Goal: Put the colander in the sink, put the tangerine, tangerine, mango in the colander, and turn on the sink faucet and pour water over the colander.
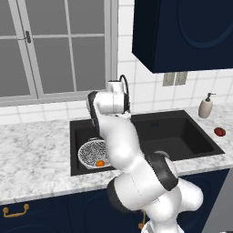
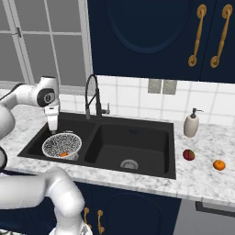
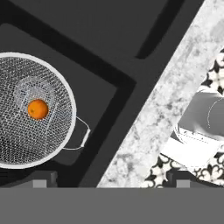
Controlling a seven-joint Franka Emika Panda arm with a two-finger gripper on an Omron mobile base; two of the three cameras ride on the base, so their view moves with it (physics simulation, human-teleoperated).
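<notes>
Spread wide and holding nothing, the gripper hangs above the colander in the sink's left basin, one tangerine inside, mango and second tangerine awaiting on the counter.

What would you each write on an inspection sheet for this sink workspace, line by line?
Surface: marble counter around a black double sink.
Job's things: colander in left basin, one tangerine inside; mango and second tangerine on the counter to the right; faucet with no water seen.
Clutter: soap dispenser.
Tool: tool above the colander, open, empty.
Cables: nothing seen.
Surroundings: window, tiled wall, navy cabinets.
</notes>
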